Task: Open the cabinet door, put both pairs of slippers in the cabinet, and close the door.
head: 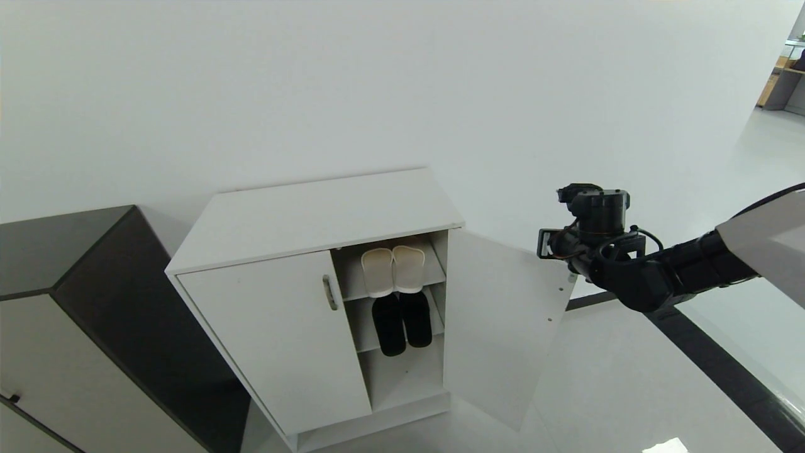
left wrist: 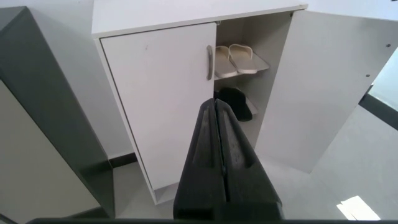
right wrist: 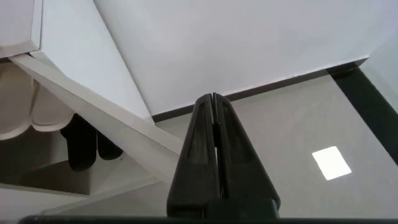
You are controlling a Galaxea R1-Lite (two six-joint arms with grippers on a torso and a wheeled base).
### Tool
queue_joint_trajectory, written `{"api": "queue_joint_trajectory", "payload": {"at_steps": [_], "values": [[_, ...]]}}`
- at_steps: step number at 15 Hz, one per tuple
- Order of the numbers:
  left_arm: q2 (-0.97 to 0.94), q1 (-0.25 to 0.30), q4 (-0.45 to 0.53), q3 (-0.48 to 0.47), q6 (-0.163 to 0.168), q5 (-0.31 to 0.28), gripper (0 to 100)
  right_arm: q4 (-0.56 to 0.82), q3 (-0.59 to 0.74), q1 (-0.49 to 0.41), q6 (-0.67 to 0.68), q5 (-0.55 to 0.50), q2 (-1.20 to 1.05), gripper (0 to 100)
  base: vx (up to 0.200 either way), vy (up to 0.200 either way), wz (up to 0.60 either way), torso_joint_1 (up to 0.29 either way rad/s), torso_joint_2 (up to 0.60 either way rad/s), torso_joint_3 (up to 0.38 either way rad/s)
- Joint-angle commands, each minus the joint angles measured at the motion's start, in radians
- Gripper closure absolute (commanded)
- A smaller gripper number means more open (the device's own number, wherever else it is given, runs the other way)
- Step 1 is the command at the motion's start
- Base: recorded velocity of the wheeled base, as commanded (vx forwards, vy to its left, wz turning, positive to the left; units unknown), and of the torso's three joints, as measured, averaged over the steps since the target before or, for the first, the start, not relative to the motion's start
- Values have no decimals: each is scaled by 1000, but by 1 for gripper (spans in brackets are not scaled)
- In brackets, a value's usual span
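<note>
Head view: the white wooden cabinet (head: 314, 214) has its left door (head: 277, 333) closed and its right door (head: 497, 314) open. Inside, the pair of white flat slippers (head: 393, 270) lies on the upper shelf. The pair of black slippers (head: 402, 321) lies at 6 o'clock from it, one shelf lower. The right arm (head: 660, 270) is at 3 o'clock from the open door.

Left wrist view: the left gripper (left wrist: 216, 102) is clenched on nothing, before the cabinet.

Right wrist view: the right gripper (right wrist: 213, 98) is clenched and empty, near the open door.
</note>
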Motion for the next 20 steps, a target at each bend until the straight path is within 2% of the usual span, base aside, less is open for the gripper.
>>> {"api": "queue_joint_trajectory", "payload": {"at_steps": [1,5,10,15,16,17,20], "values": [[0,0,0,0,1,0,100,2,-27,-14,0,2,50,100,0,0,0,0,0,0],[0,0,0,0,0,0,100,7,-11,-9,0,1,56,100,0,0,0,0,0,0],[0,0,0,0,1,-1,100,6,131,45,-2,2,-39,100,0,0,0,0,0,0],[0,0,0,0,1,-1,100,7,325,236,-6,24,-283,100,0,0,0,0,0,0],[0,-1,0,0,1,-1,100,9,336,250,-6,24,-303,100,0,0,0,0,0,0],[0,0,0,0,0,-1,100,9,341,258,-6,27,-313,100,0,0,0,0,0,0],[0,-1,0,0,0,-1,100,4,305,167,-9,27,-210,100,0,0,0,0,0,0]]}}
